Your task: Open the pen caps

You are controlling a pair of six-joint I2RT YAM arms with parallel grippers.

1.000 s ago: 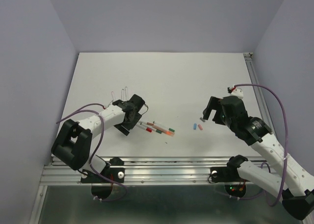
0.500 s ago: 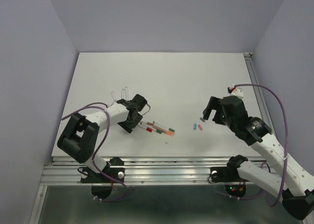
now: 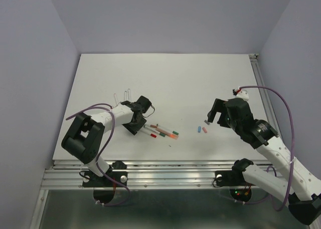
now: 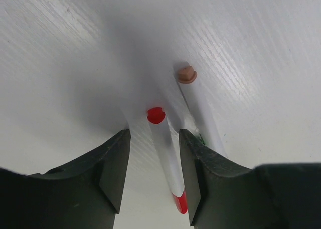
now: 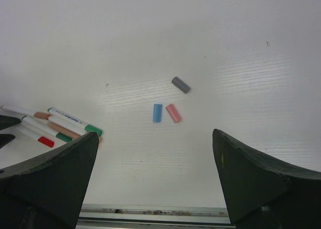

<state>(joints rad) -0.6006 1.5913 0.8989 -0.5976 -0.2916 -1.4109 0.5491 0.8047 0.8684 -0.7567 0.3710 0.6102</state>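
End effector, left (image 4: 153, 164): jaws half-spread astride one red-ended pen (image 4: 164, 154), lower centre of my wrist view, nothing gripped; I judge it placed to pin its smooth white barrel. End effector, right (image 5: 155, 136): wide open, empty, poised over three stubby plastic pen caps (image 5: 173, 112) loose mid-frame on the matte bench (image 5: 225, 28).

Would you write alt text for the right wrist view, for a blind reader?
A grey cap, a blue cap and a pink cap lie loose on the white table ahead of the open right gripper; several pens lie bunched at the left.
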